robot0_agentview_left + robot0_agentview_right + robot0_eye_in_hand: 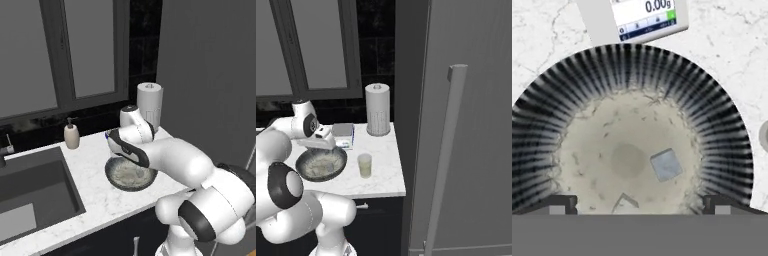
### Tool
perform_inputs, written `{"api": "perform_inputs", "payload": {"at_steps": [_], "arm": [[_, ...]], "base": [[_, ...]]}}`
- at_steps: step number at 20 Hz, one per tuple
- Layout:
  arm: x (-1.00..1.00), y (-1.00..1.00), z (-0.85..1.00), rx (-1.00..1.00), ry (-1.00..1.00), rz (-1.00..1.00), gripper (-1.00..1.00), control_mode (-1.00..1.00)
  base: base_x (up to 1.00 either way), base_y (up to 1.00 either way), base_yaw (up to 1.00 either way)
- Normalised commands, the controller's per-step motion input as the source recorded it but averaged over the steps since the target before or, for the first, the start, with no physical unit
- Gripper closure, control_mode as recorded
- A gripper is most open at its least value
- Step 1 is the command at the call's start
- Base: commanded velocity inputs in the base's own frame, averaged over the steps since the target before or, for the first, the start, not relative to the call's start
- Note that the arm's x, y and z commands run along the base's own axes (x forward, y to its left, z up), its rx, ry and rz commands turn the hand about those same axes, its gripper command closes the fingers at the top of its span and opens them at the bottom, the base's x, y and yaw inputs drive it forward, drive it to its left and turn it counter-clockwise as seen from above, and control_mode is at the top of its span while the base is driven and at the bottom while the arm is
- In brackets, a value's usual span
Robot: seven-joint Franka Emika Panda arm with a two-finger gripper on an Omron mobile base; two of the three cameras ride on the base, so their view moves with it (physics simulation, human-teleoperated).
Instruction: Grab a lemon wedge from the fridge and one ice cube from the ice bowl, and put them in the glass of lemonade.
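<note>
End effector (640, 202) hangs released over the ice bowl (712, 125), finger tips (559, 204) spread wide near the bowl's opposite sides, nothing between them. Bowl has a dark ribbed wall and a pale speckled floor; one pale square ice cube (666, 165) lies flat a bit off-centre, a second piece (625, 203) sits at the lower edge of the hand view, partly cut off. In the right base view the hand (320, 139) is just above the bowl's rim (306, 172) — can't tell if it touches. Just beyond the bowl, a small scale w/ a lit display (648, 15). Glass of lemonade (364, 165) stands upright on the white marble desk (386, 170), just beside the bowl toward the fridge (466, 125), apart from it. Fridge door shut, long bar handle (448, 150) facing out. Behind the glass, a paper-towel roll (377, 109) — upright near the wall. Further along the desk: soap bottle (71, 135), then the dark sink (30, 195).
</note>
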Motion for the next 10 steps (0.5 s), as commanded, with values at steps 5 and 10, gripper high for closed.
{"api": "perform_inputs", "payload": {"at_steps": [5, 10], "arm": [[0.06, 0.27, -0.26, 0.00, 0.17, 0.03, -1.00, -1.00], [-0.04, 0.00, -0.23, 0.00, 0.28, 0.13, -1.00, -1.00]], "base": [[0.00, 0.00, 0.00], [0.00, 0.00, 0.00]]}}
